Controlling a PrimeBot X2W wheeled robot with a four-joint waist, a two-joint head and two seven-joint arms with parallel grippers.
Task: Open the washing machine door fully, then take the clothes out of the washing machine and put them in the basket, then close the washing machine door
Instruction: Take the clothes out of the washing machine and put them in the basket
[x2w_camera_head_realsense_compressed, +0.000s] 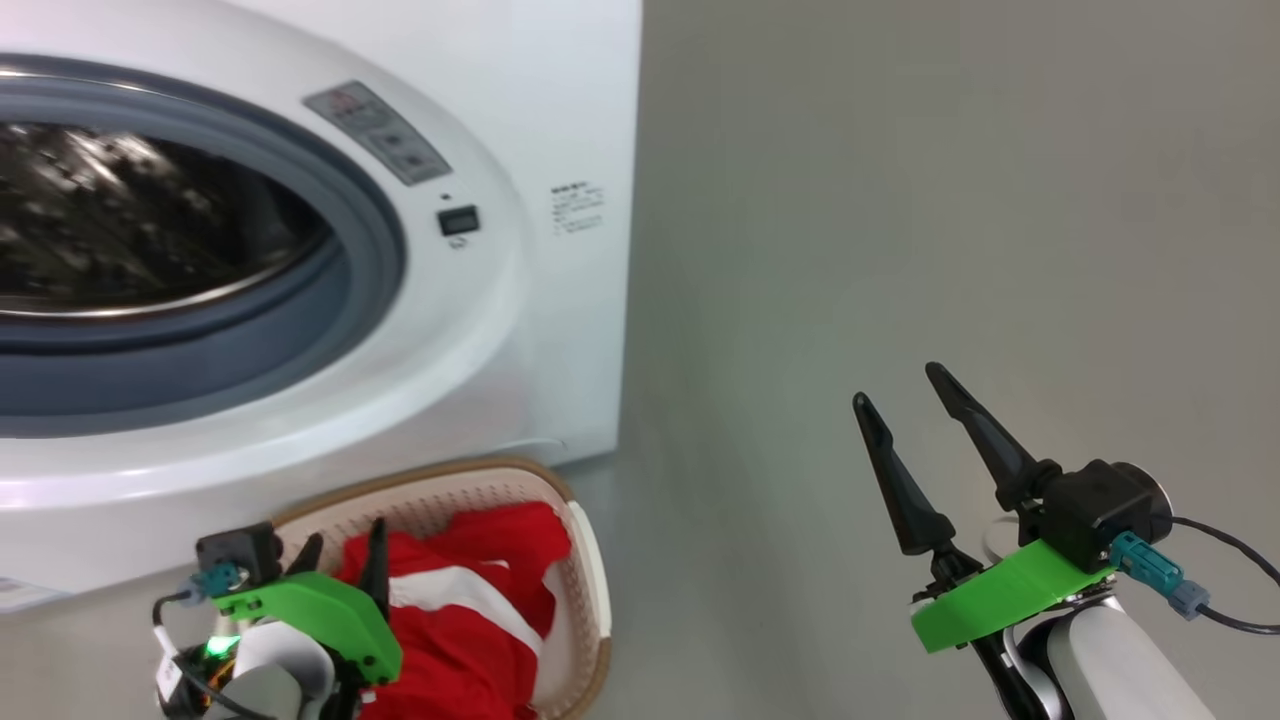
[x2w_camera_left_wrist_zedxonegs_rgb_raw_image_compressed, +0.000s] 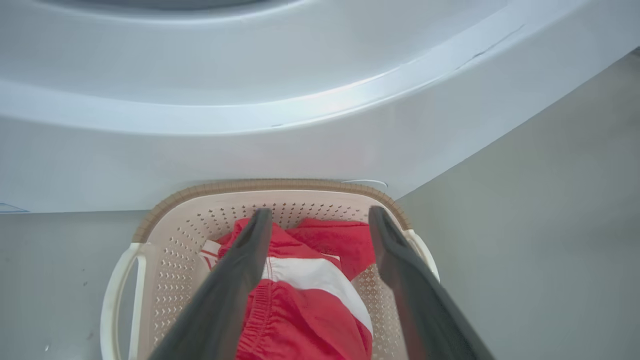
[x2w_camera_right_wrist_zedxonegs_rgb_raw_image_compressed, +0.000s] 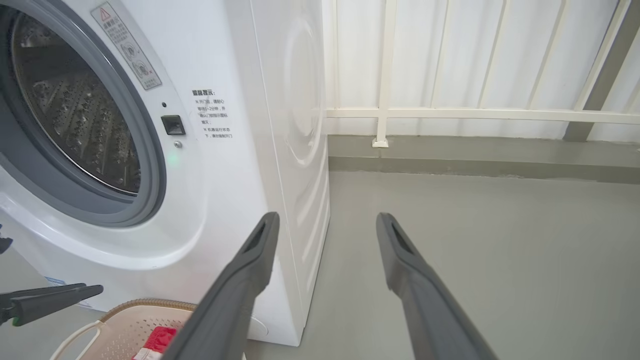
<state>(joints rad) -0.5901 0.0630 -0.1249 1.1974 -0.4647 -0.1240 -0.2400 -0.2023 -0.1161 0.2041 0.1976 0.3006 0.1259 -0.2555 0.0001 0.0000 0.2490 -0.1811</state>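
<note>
The white washing machine (x2w_camera_head_realsense_compressed: 480, 330) stands at the upper left, its grey ring and steel drum (x2w_camera_right_wrist_zedxonegs_rgb_raw_image_compressed: 75, 115) exposed; the washing machine door is out of view. The cream basket (x2w_camera_head_realsense_compressed: 590, 560) sits on the floor against the machine's front. Red clothes (x2w_camera_left_wrist_zedxonegs_rgb_raw_image_compressed: 305, 310) with a white stripe lie inside it. Just above them hovers my left gripper (x2w_camera_left_wrist_zedxonegs_rgb_raw_image_compressed: 320, 212), open and holding nothing, also low in the head view (x2w_camera_head_realsense_compressed: 345, 540). My right gripper (x2w_camera_head_realsense_compressed: 897, 385) stands open and empty over bare floor to the right of the machine (x2w_camera_right_wrist_zedxonegs_rgb_raw_image_compressed: 327, 216).
Grey floor (x2w_camera_head_realsense_compressed: 900, 200) stretches right of the machine. A white railing (x2w_camera_right_wrist_zedxonegs_rgb_raw_image_compressed: 450, 112) and a low kerb run along the back in the right wrist view. One finger of the left gripper (x2w_camera_right_wrist_zedxonegs_rgb_raw_image_compressed: 50, 300) pokes in at that view's left edge.
</note>
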